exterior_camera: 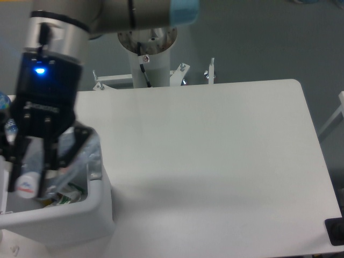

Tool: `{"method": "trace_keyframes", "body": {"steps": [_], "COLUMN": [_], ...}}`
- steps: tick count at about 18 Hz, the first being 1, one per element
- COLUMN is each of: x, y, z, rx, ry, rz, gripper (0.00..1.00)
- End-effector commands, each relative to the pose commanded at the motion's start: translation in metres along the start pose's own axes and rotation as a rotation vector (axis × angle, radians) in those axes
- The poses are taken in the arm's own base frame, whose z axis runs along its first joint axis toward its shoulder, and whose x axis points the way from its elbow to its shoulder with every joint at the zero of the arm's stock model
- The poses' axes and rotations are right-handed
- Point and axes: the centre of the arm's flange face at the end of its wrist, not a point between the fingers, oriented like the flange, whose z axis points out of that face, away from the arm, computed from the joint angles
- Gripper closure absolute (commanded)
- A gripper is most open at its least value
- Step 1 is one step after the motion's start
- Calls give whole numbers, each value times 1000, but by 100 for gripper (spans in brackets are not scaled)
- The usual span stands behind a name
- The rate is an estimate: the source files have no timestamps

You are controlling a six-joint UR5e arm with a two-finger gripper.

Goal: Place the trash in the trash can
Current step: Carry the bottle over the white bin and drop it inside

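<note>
My gripper [33,171] hangs at the far left, right above the open white trash can [70,217]. Its fingers are shut on the clear crushed bottle [69,157], which lies tilted between them. The bottle's white cap end [24,186] points down-left into the can's opening. The crumpled white wrapper with green bits [69,193] lies inside the can, below the bottle. The can's grey latch [95,162] shows on its right wall. The gripper body hides much of the can's inside.
A blue-labelled bottle [5,115] peeks out at the left edge behind the gripper. The white table [215,161] stretches to the right. The arm's base post [150,59] stands behind the table's far edge. A dark object [335,232] sits at the front right corner.
</note>
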Motion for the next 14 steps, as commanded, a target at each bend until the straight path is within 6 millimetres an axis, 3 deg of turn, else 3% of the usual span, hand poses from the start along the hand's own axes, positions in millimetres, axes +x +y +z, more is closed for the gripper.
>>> {"method": "trace_keyframes", "body": {"steps": [1,2,4,7,9,14], "x": [3,5,6,5,-18,-154], "y": [4,7,10,5,3,14], "z": [6,13,14,4,-7,-44], "rx": [-8,-18,-24,-11,-7,-33], "ry": [7,13,14,7,-29,-355], "rz": [-1,1,9,4,-8,-98], "gripper": [65,53,0,0,0,0]}}
